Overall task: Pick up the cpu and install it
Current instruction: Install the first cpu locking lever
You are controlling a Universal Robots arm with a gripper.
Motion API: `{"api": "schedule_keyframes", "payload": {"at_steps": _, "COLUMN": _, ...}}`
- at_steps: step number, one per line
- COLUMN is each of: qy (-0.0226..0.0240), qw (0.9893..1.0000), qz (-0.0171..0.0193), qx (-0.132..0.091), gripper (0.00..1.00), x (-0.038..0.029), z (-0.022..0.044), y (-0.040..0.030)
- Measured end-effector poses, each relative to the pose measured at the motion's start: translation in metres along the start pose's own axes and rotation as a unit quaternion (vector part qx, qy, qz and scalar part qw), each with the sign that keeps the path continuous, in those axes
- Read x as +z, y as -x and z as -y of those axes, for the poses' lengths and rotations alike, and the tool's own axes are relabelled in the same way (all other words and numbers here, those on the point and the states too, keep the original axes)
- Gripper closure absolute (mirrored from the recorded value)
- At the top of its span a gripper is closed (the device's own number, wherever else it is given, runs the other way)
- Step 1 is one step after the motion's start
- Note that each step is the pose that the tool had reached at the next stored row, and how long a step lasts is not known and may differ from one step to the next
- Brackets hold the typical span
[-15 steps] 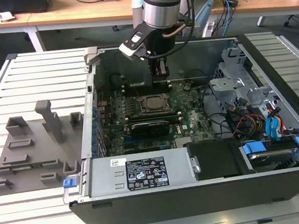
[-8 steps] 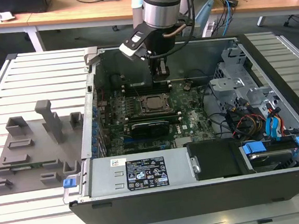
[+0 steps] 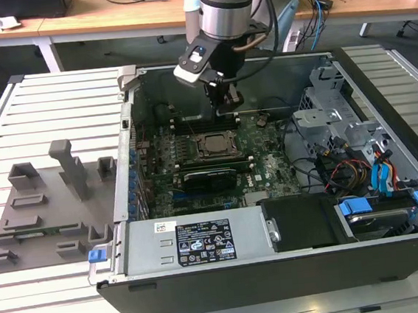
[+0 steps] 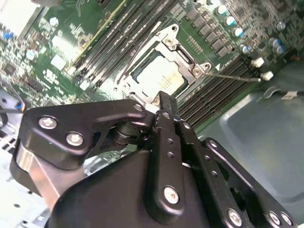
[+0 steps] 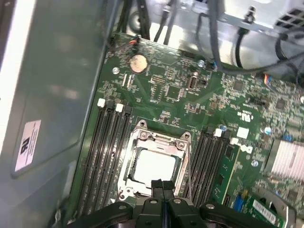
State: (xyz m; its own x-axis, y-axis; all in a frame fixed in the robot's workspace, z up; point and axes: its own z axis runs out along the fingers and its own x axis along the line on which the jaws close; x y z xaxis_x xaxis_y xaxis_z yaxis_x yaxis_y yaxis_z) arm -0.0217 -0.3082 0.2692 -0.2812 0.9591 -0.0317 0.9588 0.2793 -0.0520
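The cpu (image 5: 154,166) lies flat in the socket frame (image 5: 138,138) on the motherboard (image 5: 175,90), its pale metal top facing up at me. It shows in both wrist views, and in the second wrist view I see it (image 4: 156,78) square within the opened metal frame (image 4: 176,43). It is a square chip with no long axis. Its edges run in line with the memory slots (image 5: 107,152) that flank the socket on either side.

From my pincer (image 5: 161,183) the cpu is directly below and just ahead of the fingertips, apart from them with clear air between. My fingers (image 5: 156,186) are pressed together and pinch nothing. In the second wrist view the pincer (image 4: 164,99) hangs over the near edge of the frame, not over the chip's middle, so I judge the offset to be small and along one direction only. The seam between my fingers runs roughly along the memory slots, so I judge that spreading them would carry them toward the two banks, square to a pair of the chip's edges.

In the exterior view my pincer (image 3: 226,104) sits inside the open computer case (image 3: 205,271), above the board. The case rests on the slatted desk (image 3: 41,106), and the grey fixture blocks (image 3: 44,209) lie well away from me, outside the case wall.
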Motion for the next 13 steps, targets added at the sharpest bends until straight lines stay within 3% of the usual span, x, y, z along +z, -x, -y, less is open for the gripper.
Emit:
{"api": "schedule_keyframes", "payload": {"at_steps": 4, "qy": 0.0012, "qw": 0.9993, "qz": 0.0020, "qx": -0.039, "gripper": 0.89, "x": 0.0000, "z": 0.0000, "y": 0.0000}}
{"api": "schedule_keyframes", "payload": {"at_steps": 7, "qy": 0.0025, "qw": 0.9969, "qz": 0.0041, "qx": -0.078, "gripper": 0.89, "x": 0.0000, "z": -0.0001, "y": 0.0000}}
{"api": "schedule_keyframes", "payload": {"at_steps": 12, "qy": 0.0042, "qw": 0.9911, "qz": 0.0069, "qx": -0.133, "gripper": 0.89, "x": 0.0000, "z": -0.0001, "y": 0.0000}}
{"api": "schedule_keyframes", "payload": {"at_steps": 13, "qy": 0.0046, "qw": 0.9894, "qz": 0.0075, "qx": -0.145, "gripper": 0.89, "x": 0.0000, "z": -0.0001, "y": 0.0000}}
